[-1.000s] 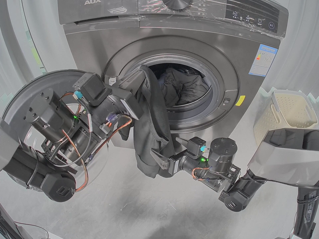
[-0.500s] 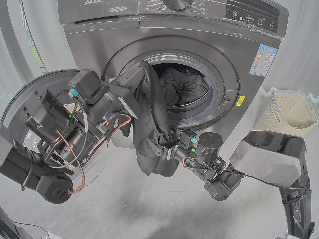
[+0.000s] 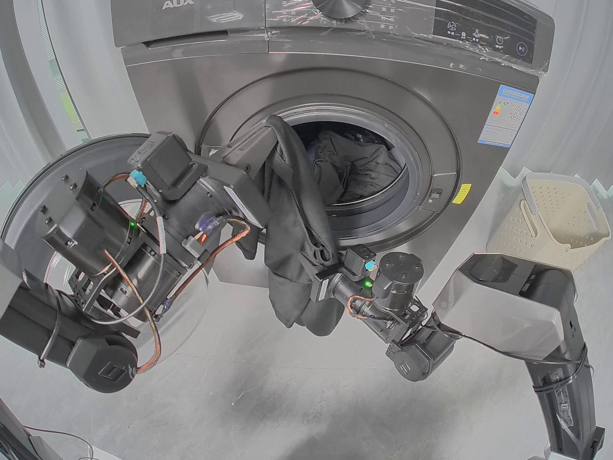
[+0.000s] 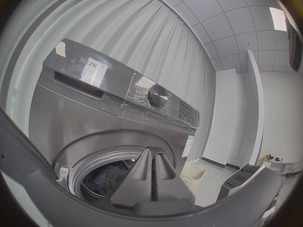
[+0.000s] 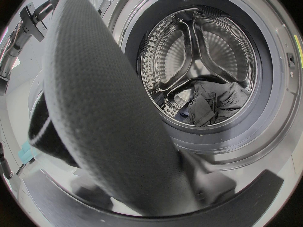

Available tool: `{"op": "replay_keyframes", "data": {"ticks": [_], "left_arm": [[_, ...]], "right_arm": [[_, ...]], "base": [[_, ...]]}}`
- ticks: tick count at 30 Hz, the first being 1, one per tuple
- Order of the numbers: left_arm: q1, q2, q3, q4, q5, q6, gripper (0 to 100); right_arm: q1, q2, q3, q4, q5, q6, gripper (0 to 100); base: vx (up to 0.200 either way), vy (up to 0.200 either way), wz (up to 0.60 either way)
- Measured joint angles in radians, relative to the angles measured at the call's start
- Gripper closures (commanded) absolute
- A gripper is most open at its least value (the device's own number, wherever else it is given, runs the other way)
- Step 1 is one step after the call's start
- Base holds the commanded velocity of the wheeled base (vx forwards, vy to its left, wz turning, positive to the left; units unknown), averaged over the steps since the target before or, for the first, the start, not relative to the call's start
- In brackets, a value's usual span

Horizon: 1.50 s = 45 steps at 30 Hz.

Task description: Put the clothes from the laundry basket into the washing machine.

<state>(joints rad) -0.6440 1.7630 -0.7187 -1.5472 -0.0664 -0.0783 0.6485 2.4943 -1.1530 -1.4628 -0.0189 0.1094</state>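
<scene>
Since a second ago we see the right arm swing in toward the washing machine point(image 3: 191, 97), and the right tool point(image 3: 314, 271) now sits against the lower part of the dark garment point(image 3: 294, 225). That hanging end is about as low as it was. The left arm has shifted only slightly.

We find the left tool point(image 3: 265, 132) just in front of the upper left rim of the round opening, clamped narrow on a fold of the dark garment. The cloth is draped over its tip and hangs down across the left side of the opening, outside the drum point(image 5: 202, 48). The right tool is below the opening, at the bottom of that same cloth. We cannot tell whether it is wide or narrow, because the fabric covers it.

Inside the drum lies a heap of dark clothes point(image 3: 351, 161), resting low against the back. The door point(image 3: 38, 180) stands swung open to the left, behind the left arm. The laundry basket point(image 3: 555, 218) stands on the floor point(image 3: 255, 391) to the right of the machine, well apart from both tools.
</scene>
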Motion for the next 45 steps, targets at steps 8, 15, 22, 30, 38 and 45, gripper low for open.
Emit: {"op": "replay_keyframes", "data": {"ticks": [8, 15, 22, 30, 38, 45], "left_arm": [[0.028, 0.004, 0.013, 0.0, -0.002, 0.0, 100], [0.085, 0.02, 0.093, 0.001, -0.05, 0.006, 100], [0.116, 0.084, 0.204, 0.0, -0.106, 0.068, 100], [0.121, 0.173, 0.263, -0.003, -0.112, 0.114, 100], [0.122, 0.204, 0.269, -0.004, -0.112, 0.117, 100], [0.123, 0.209, 0.27, -0.003, -0.111, 0.116, 0]], "right_arm": [[-0.014, -0.05, 0.068, -0.011, -0.006, 0.004, 100], [-0.051, -0.155, 0.176, -0.013, -0.01, 0.01, 100], [-0.066, -0.271, 0.246, -0.013, -0.018, 0.015, 100], [-0.057, -0.35, 0.26, -0.012, -0.036, 0.023, 100], [-0.055, -0.381, 0.264, -0.011, -0.037, 0.025, 100], [-0.055, -0.388, 0.259, -0.007, -0.036, 0.025, 100]], "base": [[0.0, 0.0, 0.0], [0.0, 0.0, 0.0], [0.0, 0.0, 0.0], [0.0, 0.0, 0.0], [0.0, 0.0, 0.0], [0.0, 0.0, 0.0]]}}
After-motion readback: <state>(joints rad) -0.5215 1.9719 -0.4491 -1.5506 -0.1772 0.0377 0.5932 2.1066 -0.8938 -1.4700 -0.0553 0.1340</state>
